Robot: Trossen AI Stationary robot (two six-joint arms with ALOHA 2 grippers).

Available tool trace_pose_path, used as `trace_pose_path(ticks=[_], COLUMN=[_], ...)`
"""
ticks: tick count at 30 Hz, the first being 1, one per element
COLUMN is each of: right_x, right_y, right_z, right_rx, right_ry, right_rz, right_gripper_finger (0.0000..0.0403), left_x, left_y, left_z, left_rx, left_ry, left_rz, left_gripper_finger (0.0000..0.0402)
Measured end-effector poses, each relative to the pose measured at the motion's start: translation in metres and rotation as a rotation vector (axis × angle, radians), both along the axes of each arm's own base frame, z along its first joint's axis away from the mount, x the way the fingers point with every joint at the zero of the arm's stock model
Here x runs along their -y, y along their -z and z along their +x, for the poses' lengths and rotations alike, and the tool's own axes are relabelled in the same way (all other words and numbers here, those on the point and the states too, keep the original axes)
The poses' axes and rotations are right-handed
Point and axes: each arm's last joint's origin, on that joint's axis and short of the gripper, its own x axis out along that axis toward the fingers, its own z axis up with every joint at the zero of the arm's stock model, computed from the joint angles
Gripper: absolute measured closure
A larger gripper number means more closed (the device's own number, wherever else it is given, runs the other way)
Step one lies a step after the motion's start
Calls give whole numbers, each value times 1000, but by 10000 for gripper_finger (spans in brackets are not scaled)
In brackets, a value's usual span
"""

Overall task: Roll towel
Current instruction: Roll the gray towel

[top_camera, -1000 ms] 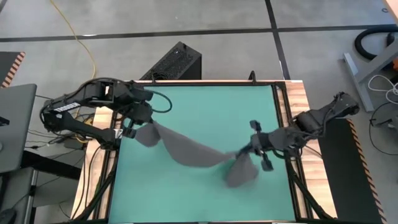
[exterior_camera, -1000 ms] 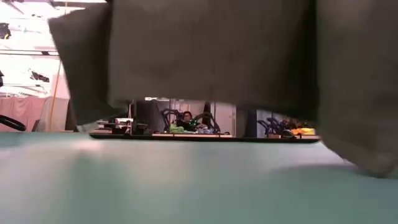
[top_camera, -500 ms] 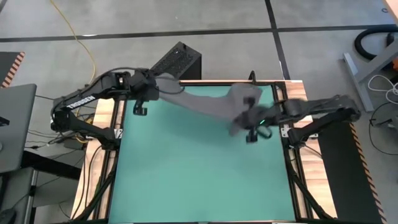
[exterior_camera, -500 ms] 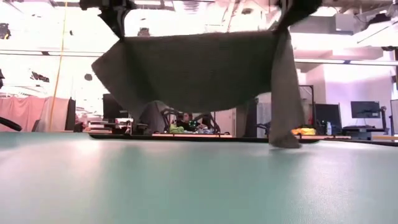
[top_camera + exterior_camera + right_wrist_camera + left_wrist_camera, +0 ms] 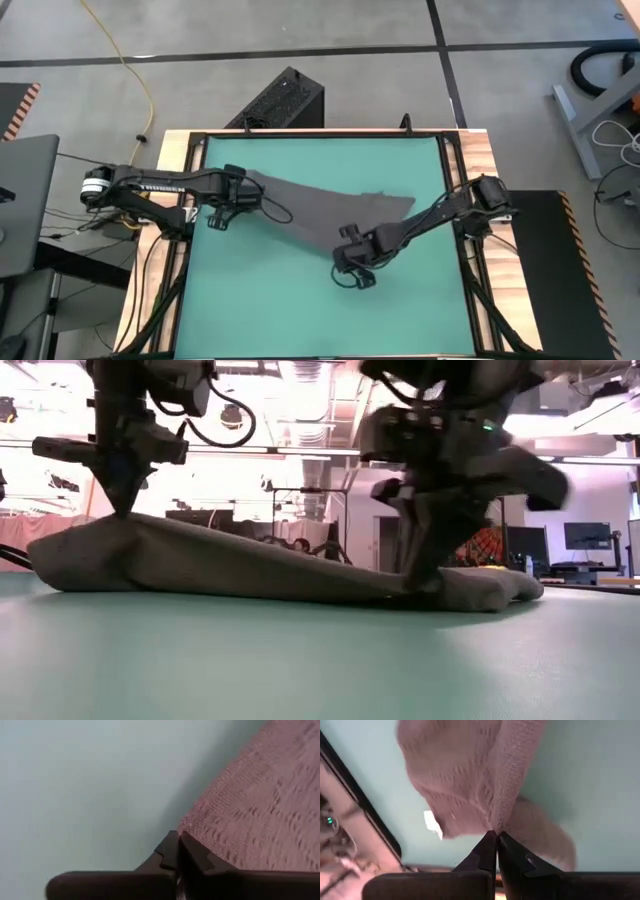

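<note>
Item: tabletop with wooden side edges, covered by a green mat.

Surroundings, left to right: grey laptop-like panel off the left edge; yellow cable on the floor; black box just behind the far edge; black panel off the right edge. Nothing else lies on the mat.

Left gripper: at the mat's left side, fingers together, clamped on the towel's left corner; the left wrist view shows the tips pinched on cloth.

Towel: dark grey, spread flat across the mat's middle, narrow at the left, widening toward the right; a bunched fold sits at its right end in the low view.

Right gripper: at the towel's near edge, right of centre, fingers pinched on the cloth edge.

Change: 0.5 s earlier the towel hung in the air between both grippers near the far edge; now it lies on the mat, both arms lowered and nearer.
</note>
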Motion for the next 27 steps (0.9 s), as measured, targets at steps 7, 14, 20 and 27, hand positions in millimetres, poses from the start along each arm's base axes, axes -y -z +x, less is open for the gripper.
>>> trace_pose_path(ticks=[7, 14, 20, 27], right_x=[15, 42, 58, 46], right_y=[-44, -105, -91, -42], right_z=[-6, -50, -84, -109], right_rx=[-3, 48, 40, 41], right_ry=[39, 288, 487, 580], right_rz=[16, 114, 183, 264], right_gripper_finger=[339, 337, 336, 325], left_x=[-3, -9, -4, -4], left_y=[-19, -50, -42, -42], left_z=[6, 16, 14, 13], left_rx=[45, 171, 150, 127], left_ry=[19, -5, -9, -2], left_rz=[92, 60, 32, 63], left_gripper_finger=[401, 401, 401, 401])
